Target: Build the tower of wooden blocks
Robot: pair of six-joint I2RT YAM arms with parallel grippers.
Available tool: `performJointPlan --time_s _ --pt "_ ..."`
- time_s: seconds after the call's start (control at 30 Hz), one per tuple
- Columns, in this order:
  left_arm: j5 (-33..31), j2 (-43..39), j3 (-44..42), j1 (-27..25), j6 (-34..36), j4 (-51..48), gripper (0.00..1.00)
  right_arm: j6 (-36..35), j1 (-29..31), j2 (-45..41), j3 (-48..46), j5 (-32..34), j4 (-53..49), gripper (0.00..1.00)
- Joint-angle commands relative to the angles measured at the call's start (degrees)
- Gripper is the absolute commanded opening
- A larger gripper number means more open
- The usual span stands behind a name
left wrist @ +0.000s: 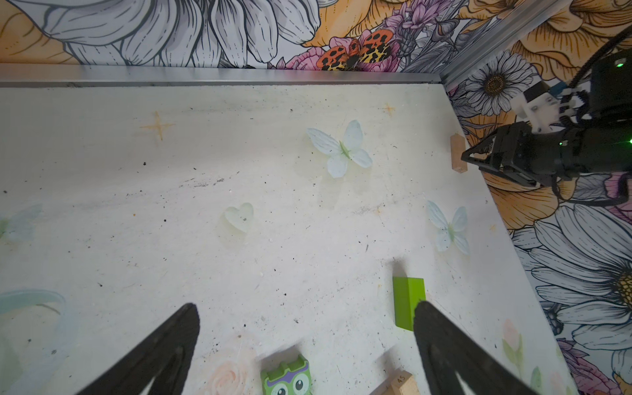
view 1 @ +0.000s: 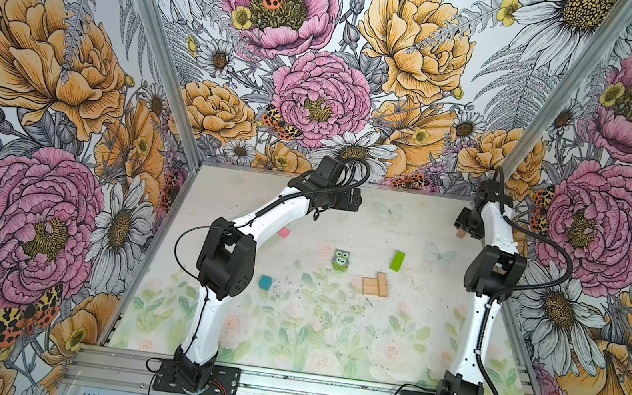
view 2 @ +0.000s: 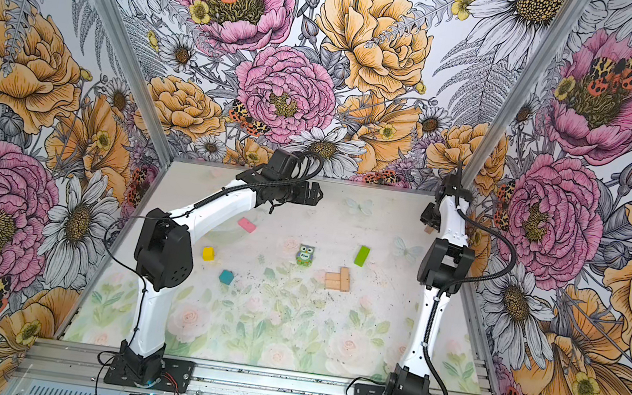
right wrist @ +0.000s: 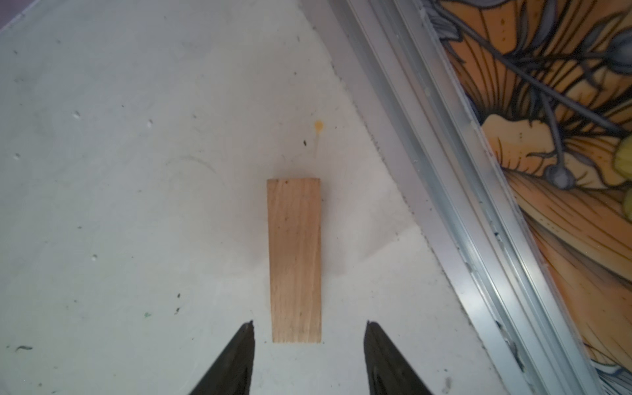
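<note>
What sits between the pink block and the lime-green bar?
The owl-printed block, roughly midway between the pink block and the lime-green bar, just nearer the camera than the straight line joining them. Both top views show it.

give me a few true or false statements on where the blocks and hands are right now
1. The left hand is open and holds nothing. True.
2. The lime-green bar sits on top of the three tan bars. False: it lies flat by itself, apart from them.
3. The end of a lone tan bar lies between the open fingers of the right hand. True.
4. The owl block is stacked on the teal cube. False: the two lie well apart.
</note>
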Motion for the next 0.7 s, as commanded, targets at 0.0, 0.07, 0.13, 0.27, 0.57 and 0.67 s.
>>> performJointPlan --time_s 0.0,0.07,0.13,0.27,0.57,0.67 --pt "-1.51 1.06 2.09 -0.53 0.85 -0.87 0.99 0.72 -0.91 2.52 2.77 -1.96 0.14 0.51" --pt "-1.77 1.24 2.24 -0.62 0.68 -0.93 0.99 1.23 -0.91 3.27 3.4 -2.63 0.14 0.47" --pt "-1.98 1.45 2.38 -0.68 0.59 -1.12 0.99 1.63 -0.91 3.92 3.85 -3.13 0.18 0.45" --pt "-2.15 2.07 3.38 -0.69 0.41 -1.56 0.99 1.66 -0.91 4.64 3.75 -2.47 -0.21 0.43" --pt "-2.16 3.98 5.84 -0.65 0.42 -2.73 0.99 2.14 -0.83 5.55 4.01 -2.15 -0.69 0.31" --pt "-2.19 3.86 5.51 -0.53 0.45 -2.77 0.99 2.05 -0.48 5.63 3.74 -1.15 -1.54 0.26"
